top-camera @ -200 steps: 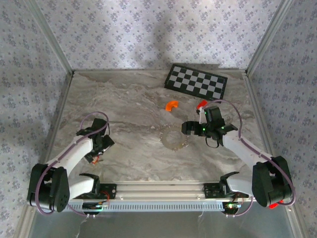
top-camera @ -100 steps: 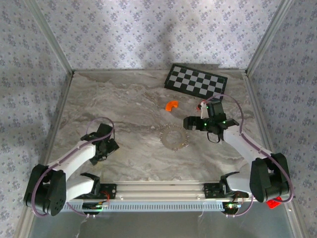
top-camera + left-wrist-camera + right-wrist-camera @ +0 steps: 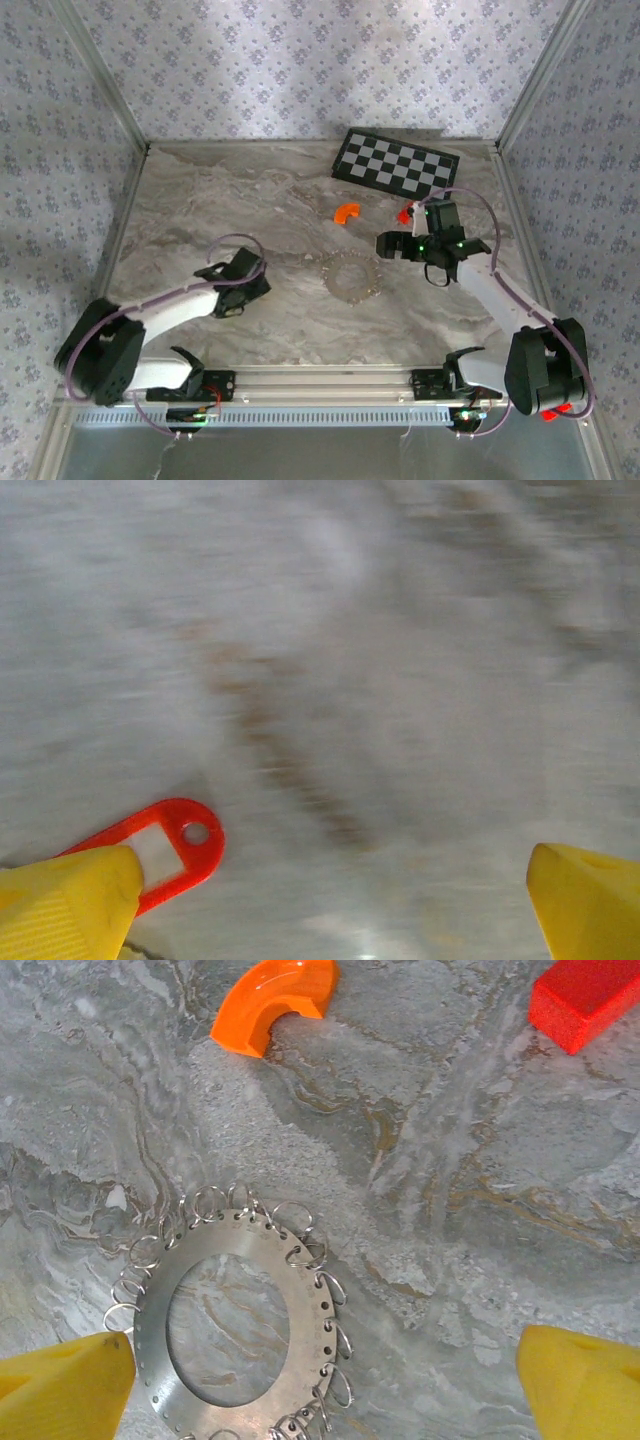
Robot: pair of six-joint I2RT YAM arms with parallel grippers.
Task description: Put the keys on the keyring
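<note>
Red key (image 3: 185,842) partly behind yellow fingertip (image 3: 60,905)

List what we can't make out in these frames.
- Left wrist: motion blur; key partly behind yellow finger, its metal part unseen.
- Right wrist: keyring cut off by bottom edge; red brick by the top corner.
- Top external: keyring's small rings too small to count.

we see a red key (image 3: 168,848) with a white window, a silvery keyring (image 3: 308,1325), an orange arc (image 3: 275,1000) at its 12 o'clock, a red brick (image 3: 590,1000), a black-and-white checkered board (image 3: 396,167), a grey-brown marbled table (image 3: 230,200) and floral grey wallpaper (image 3: 300,70).
</note>
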